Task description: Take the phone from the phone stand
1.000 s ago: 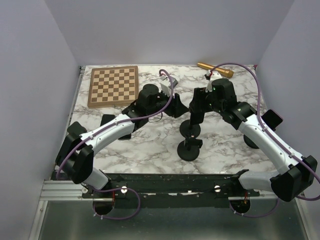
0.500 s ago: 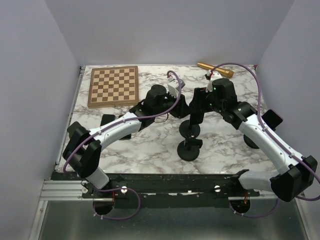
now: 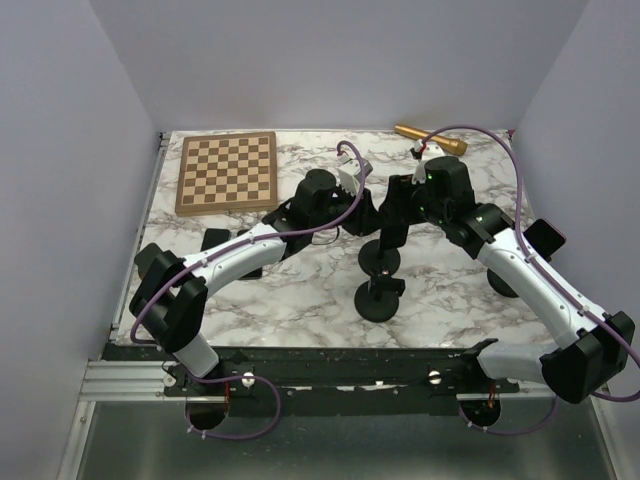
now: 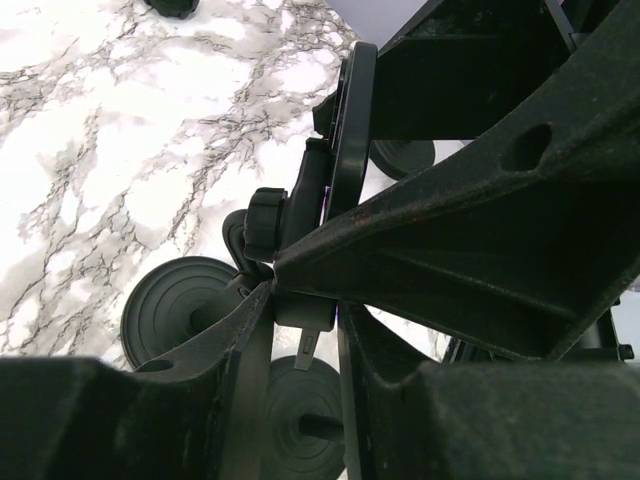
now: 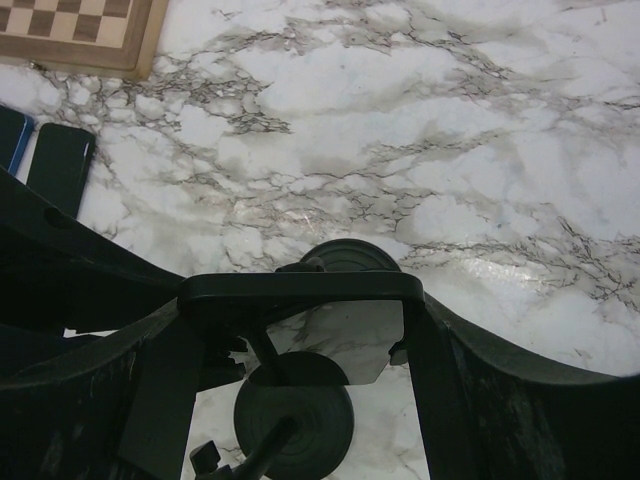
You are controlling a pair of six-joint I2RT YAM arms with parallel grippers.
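The black phone point(image 5: 300, 287) stands on edge in the black phone stand point(image 4: 300, 215) at mid-table. In the left wrist view the phone point(image 4: 355, 130) is edge-on against the stand's cradle. My right gripper point(image 5: 300, 330) is shut on the phone's two sides from above; in the top view it point(image 3: 392, 215) hangs over the stand. My left gripper point(image 4: 303, 330) is closed on the stand's cradle just under the phone and meets the right one in the top view point(image 3: 362, 205). The stand's round base point(image 3: 380, 260) rests on the marble table.
A second black stand point(image 3: 378, 300) sits just in front. A chessboard point(image 3: 228, 172) lies at the back left and a gold cylinder point(image 3: 430, 138) at the back. Two more phones point(image 5: 60, 165) lie flat to the left. A dark object point(image 3: 545, 240) sits at the right edge.
My left arm has swung right and its gripper has come up against the phone stand. The right arm and the phone have stayed put.
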